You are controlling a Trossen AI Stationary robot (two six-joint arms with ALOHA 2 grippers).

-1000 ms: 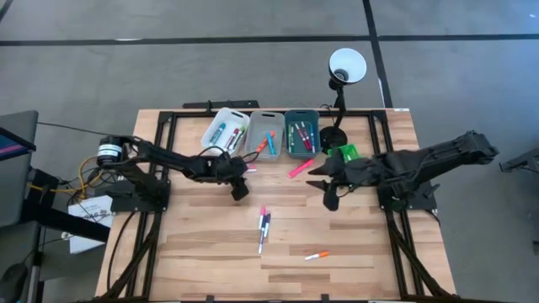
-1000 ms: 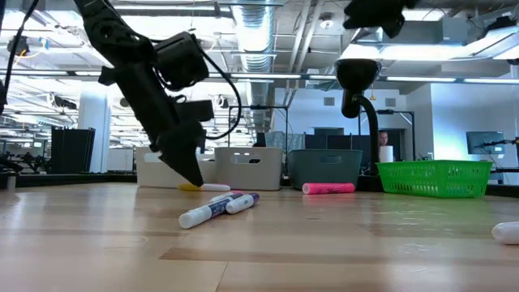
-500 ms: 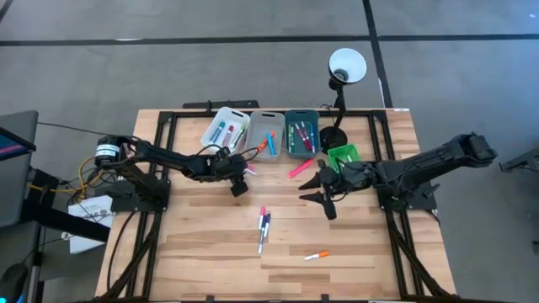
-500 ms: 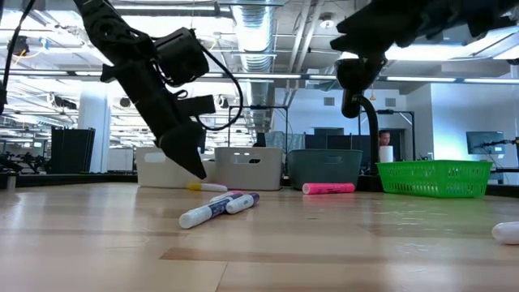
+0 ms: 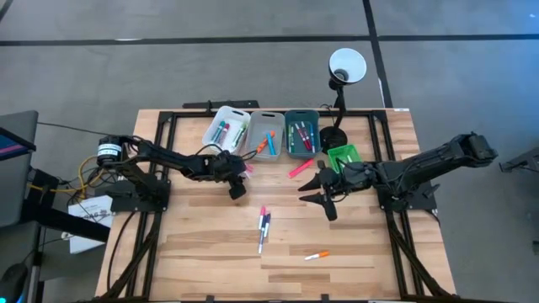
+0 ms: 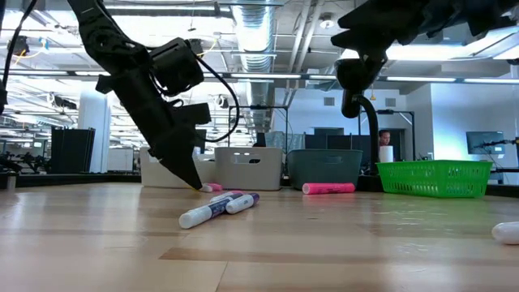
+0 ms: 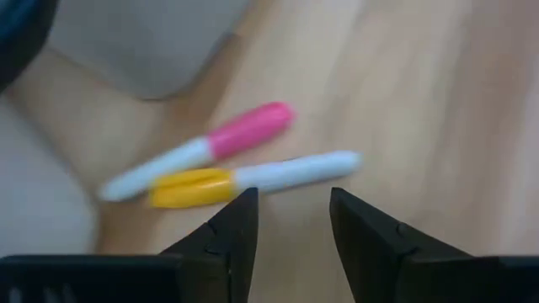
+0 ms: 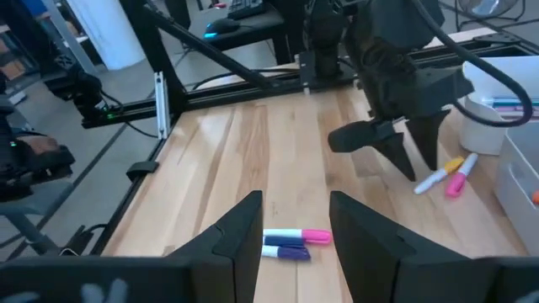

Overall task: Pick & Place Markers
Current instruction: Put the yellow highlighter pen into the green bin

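Note:
Two markers lie side by side on the table in front of the white bin (image 5: 226, 129): a yellow-and-white one (image 7: 253, 179) and a pink-and-white one (image 7: 202, 150). My left gripper (image 7: 290, 210) stands open just short of them, slanting down, its tips low over the wood (image 6: 193, 182). My right gripper (image 5: 305, 189) hangs open above the table's middle, pointing toward the left arm, with nothing between its fingers. A pink and a purple marker (image 5: 264, 227) lie together nearer the front. An orange marker (image 5: 316, 255) and a pink one (image 5: 299, 168) lie apart.
A grey bin (image 5: 267, 133) and a teal bin (image 5: 301, 133) with markers stand beside the white bin at the back. A green basket (image 5: 343, 156) and a desk lamp (image 5: 345, 67) are at the back right. Bare wood spreads along the front.
My right gripper has come down and tipped somewhat closer to level, and now shows in the low view's upper right. The yellow marker has shifted and turned; the other markers on the table lie where they lay.

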